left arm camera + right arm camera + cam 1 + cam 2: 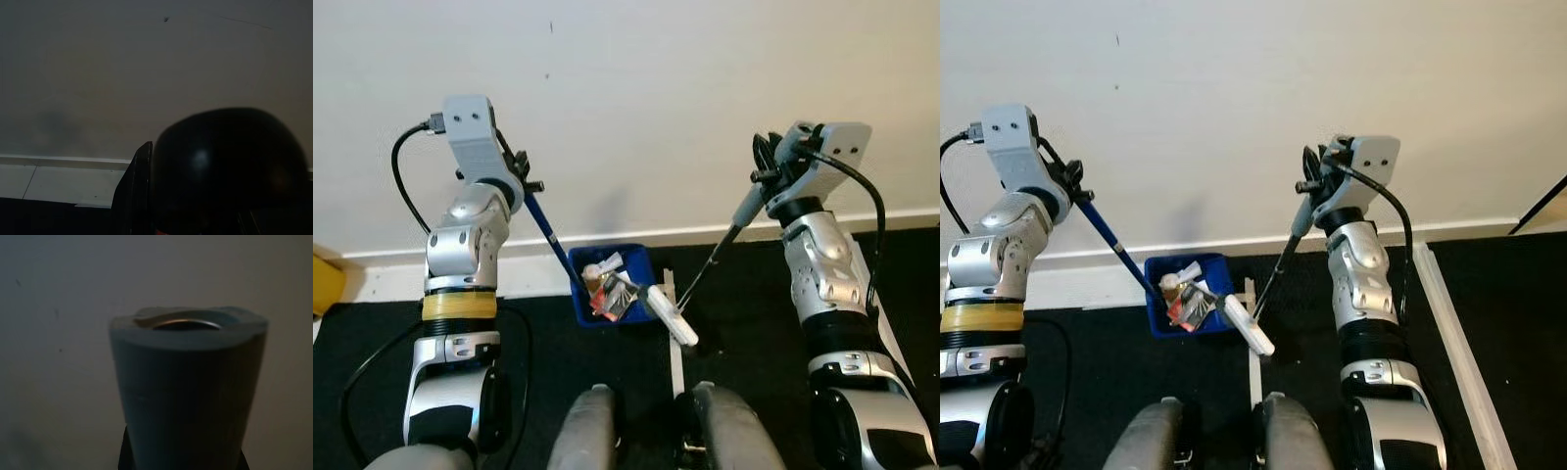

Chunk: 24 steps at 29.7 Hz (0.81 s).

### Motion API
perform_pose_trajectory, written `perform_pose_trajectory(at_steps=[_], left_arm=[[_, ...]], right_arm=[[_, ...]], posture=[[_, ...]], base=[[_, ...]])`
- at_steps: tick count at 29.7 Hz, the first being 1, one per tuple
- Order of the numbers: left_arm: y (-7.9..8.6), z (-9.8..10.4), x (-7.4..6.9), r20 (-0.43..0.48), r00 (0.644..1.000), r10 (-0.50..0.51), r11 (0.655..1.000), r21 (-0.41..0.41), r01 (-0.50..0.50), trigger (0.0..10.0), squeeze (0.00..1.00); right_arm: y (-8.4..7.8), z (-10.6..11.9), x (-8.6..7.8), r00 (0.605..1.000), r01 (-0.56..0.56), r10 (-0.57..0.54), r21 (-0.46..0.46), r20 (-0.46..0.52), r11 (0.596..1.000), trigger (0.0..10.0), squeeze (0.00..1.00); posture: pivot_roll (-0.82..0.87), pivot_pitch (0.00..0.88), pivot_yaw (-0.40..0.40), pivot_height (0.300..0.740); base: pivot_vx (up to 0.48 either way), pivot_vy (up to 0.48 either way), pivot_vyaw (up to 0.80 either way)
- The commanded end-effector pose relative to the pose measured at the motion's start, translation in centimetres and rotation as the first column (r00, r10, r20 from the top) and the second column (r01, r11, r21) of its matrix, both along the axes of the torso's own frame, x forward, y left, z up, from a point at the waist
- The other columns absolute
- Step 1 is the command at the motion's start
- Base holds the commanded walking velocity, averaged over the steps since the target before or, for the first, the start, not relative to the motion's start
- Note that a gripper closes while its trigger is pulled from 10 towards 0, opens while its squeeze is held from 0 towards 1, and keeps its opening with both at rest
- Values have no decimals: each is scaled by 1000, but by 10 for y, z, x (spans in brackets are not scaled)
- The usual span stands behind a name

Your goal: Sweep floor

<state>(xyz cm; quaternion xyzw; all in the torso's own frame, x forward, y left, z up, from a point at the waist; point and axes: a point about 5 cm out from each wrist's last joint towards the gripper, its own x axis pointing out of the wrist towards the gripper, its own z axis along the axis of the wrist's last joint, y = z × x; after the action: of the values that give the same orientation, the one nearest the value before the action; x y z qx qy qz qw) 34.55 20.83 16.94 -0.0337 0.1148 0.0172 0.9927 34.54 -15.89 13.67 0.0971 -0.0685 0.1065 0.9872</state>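
Just ahead of the robot's grey feet (pixel 646 431), the blue plastic dustpan (pixel 582 294) rests on dark floor against the white skirting, tilted to catch litter, its blue handle clamped by the left gripper (pixel 521 179), while the right gripper (pixel 766 174) clasps the grey-handled broom (pixel 744 211), whose white head (pixel 672 315) pushes scraps in.

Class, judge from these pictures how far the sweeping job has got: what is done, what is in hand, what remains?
Done: litter already sits in the blue dustpan by the skirting board. In hand: the left hand holds the dustpan's blue handle; the right hand holds the broom, its white head at the pan's edge. Left: any further sweeping and emptying the pan, by my judgement.
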Motion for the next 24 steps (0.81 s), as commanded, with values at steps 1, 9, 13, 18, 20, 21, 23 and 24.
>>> perform_pose_trajectory(at_steps=[1,9,13,18,20,21,23,24], left_arm=[[1,16,2,74,997,5,1000,-24,-3,10000,0],[2,14,2,65,998,12,1000,-21,-11,10000,0],[2,14,3,64,998,15,1000,-21,-14,10000,0],[2,13,2,63,998,17,1000,-21,-15,10000,0],[2,13,2,63,998,17,1000,-22,-15,10000,0],[2,13,2,63,998,17,1000,-22,-15,10000,0],[2,13,2,63,998,17,1000,-23,-16,10000,0],[2,13,2,63,998,17,1000,-23,-16,10000,0]], right_arm=[[3,-3,-1,1000,-8,8,11,-11,1000,10000,0],[3,-2,0,1000,-9,9,10,-13,1000,10000,0],[4,-3,0,1000,-10,10,10,-14,1000,10000,0],[5,-3,0,1000,-9,9,7,-14,1000,10000,0],[5,-3,0,1000,-8,8,5,-15,1000,10000,0],[5,-3,1,1000,-7,7,4,-16,1000,10000,0],[4,-3,1,1000,-2,2,1,-19,1000,10000,0],[4,-3,1,1000,-2,2,1,-19,1000,10000,0]], posture=[[-16,39,87,740],[-16,44,83,740],[-16,44,84,740],[-16,45,83,740],[-15,46,83,740],[-15,45,83,740],[-15,45,83,740],[-15,45,83,740]], base=[[0,0,0],[0,0,0],[0,0,0],[0,0,0],[0,0,0],[0,0,0],[0,0,0],[0,0,0]])
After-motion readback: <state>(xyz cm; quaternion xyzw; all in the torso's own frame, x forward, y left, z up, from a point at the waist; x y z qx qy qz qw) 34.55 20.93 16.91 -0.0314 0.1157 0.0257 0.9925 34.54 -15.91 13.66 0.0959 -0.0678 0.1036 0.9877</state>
